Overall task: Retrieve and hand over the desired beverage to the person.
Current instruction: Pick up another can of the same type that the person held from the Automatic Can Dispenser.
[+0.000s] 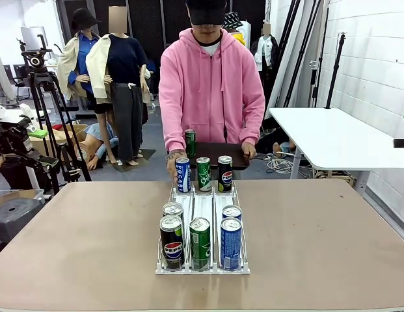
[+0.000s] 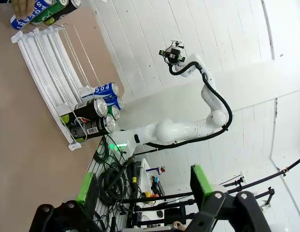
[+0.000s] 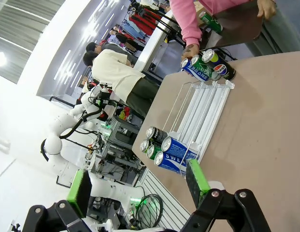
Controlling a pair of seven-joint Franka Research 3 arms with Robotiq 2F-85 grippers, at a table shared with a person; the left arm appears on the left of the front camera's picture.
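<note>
A white wire rack (image 1: 203,203) with three lanes lies mid-table. At its near end stand a black Pepsi can (image 1: 172,242), a green can (image 1: 200,242) and a blue can (image 1: 231,242), with two more cans behind them. At the far end stand a blue can (image 1: 183,174), a green can (image 1: 203,174) and a black Pepsi can (image 1: 225,173). The person (image 1: 211,78) in a pink hoodie has one hand (image 1: 172,160) by the far blue can and holds a dark tray (image 1: 224,153) carrying a green can (image 1: 190,138). My left gripper (image 2: 144,186) and right gripper (image 3: 137,186) are open, high above the table, holding nothing.
The brown table (image 1: 319,240) is bare on both sides of the rack. A white table (image 1: 338,133) stands at the back right. The right arm (image 2: 188,130) shows raised in the left wrist view, and the left arm (image 3: 67,125) in the right wrist view.
</note>
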